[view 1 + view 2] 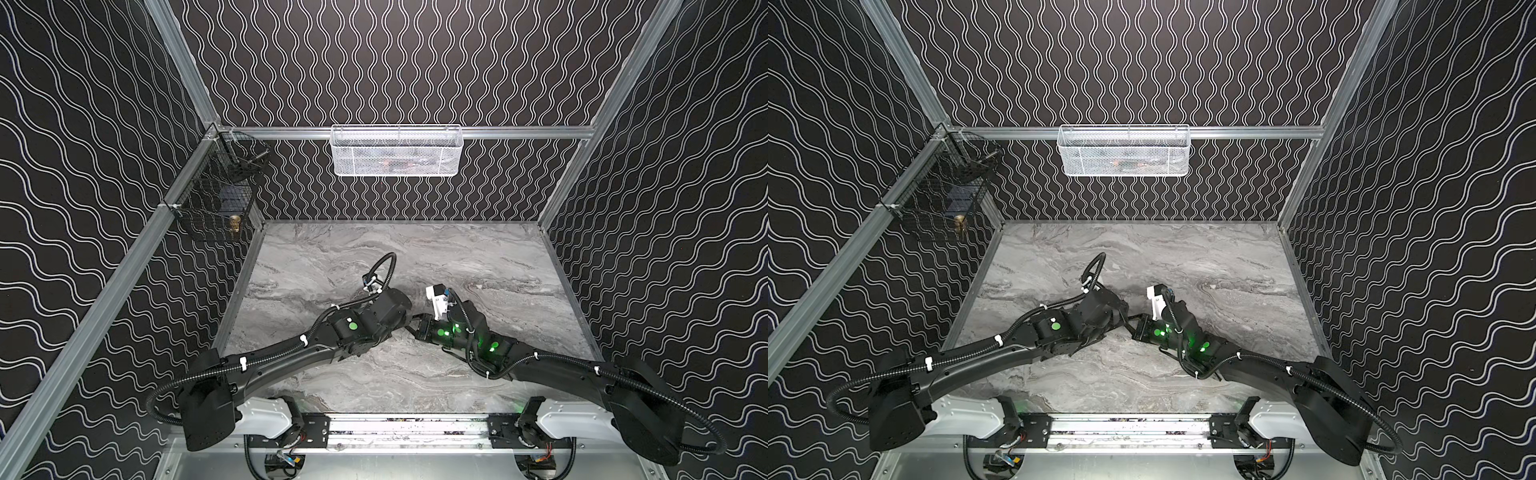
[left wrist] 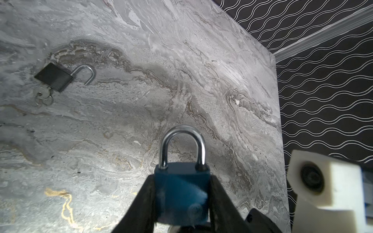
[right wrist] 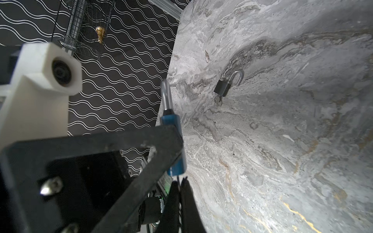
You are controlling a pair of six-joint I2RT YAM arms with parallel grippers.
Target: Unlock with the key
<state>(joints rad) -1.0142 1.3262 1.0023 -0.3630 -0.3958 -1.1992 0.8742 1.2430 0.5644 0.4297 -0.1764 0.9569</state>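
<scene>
Blue padlock (image 2: pixel 181 193) up close: the left end effector (image 2: pixel 181 179) is clamped on its body, one finger on each narrow side. The silver shackle (image 2: pixel 182 145) sits in both holes. The lock is held clear of the marbled tabletop (image 2: pixel 141 100).

Just under the blue padlock, at its keyhole end, the right end effector (image 3: pixel 181 185) has its fingers pinched together on a thin blade that runs up to the lock's underside. As far as I can make out, that blade is the key (image 3: pixel 177 178); whether it sits inside the keyhole I cannot tell.

Well apart from the blue padlock, a black padlock (image 2: pixel 53 77) lies flat on the tabletop, its shackle swung open and a ringed key (image 2: pixel 43 95) at its base. Far beyond the blue padlock, a white mesh basket (image 1: pixel 395 151) hangs on the back rail and a black wire basket (image 1: pixel 212 199) on the side rail.
</scene>
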